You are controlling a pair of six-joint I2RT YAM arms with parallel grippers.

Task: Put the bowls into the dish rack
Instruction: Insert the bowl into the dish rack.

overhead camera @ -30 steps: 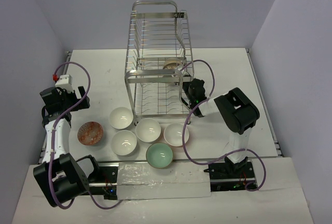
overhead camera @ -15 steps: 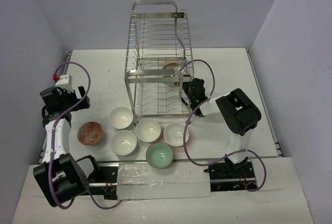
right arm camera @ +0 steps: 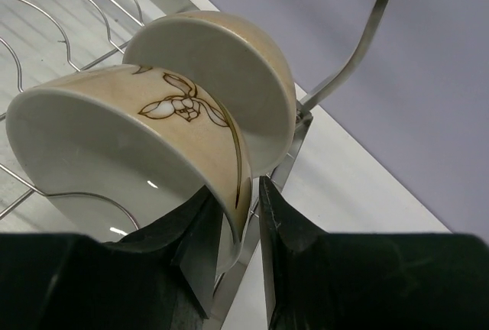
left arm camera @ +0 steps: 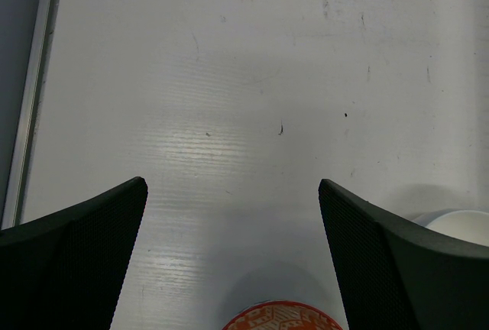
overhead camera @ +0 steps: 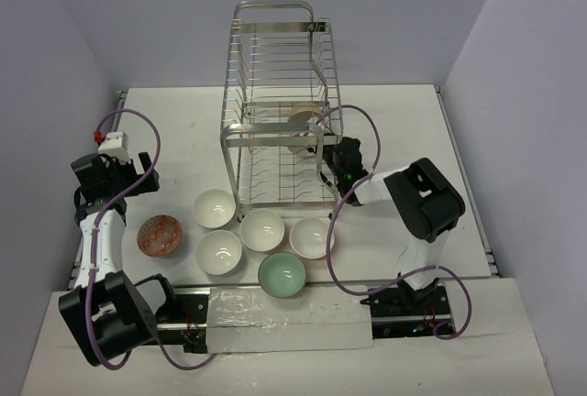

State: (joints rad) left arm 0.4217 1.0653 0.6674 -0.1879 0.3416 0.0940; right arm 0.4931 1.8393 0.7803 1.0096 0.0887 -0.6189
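Observation:
The tall wire dish rack point(overhead camera: 275, 75) stands at the back middle. Two beige bowls lean in it on edge: a flower-marked one point(right arm camera: 114, 131) in front and a plain one point(right arm camera: 221, 63) behind. My right gripper point(right arm camera: 234, 185) straddles the flower bowl's rim, open, with a gap at the outer finger point(right arm camera: 279, 215); from above it sits at the rack's right side point(overhead camera: 321, 142). On the table lie an orange-red bowl point(overhead camera: 160, 235), a mint green bowl point(overhead camera: 282, 275) and several white bowls point(overhead camera: 262, 229). My left gripper point(left arm camera: 231, 183) hangs wide open and empty just beyond the orange-red bowl point(left arm camera: 281, 316).
The table's left rail point(left arm camera: 34, 78) runs close to the left arm. A white bowl's rim point(left arm camera: 458, 223) shows at the left wrist view's right edge. A rack handle wire point(right arm camera: 367, 32) rises beside the right fingers. Cables loop over both arms.
The right jaws have spread apart from the flower bowl's rim, and the right arm has shifted slightly. The left arm and the table bowls have not moved.

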